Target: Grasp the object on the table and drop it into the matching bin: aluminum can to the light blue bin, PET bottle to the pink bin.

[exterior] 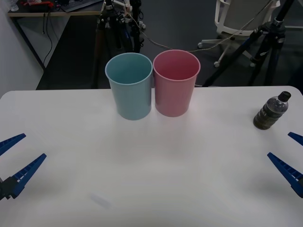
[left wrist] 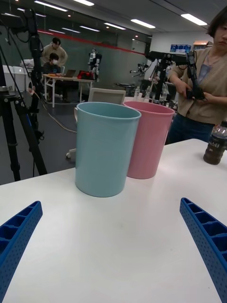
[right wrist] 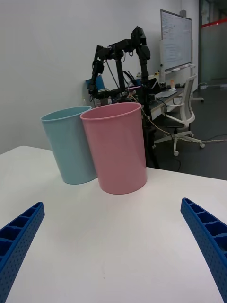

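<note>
We stand at the opening step, nothing grasped yet. From left to right on the table: our left gripper waits at eight o'clock, fingers spread and holding nothing; the blue bin and the pink bin stand upright at twelve o'clock, rims touching or nearly so, and the part of each interior we can see looks bare; the bottle stands capped at three o'clock, well apart from both bins; our right gripper hovers at four o'clock, fingers likewise spread, near the bottle. We judge the next move to be a right-arm reach, closing around the bottle's body before carrying it to the pink bin.
</note>
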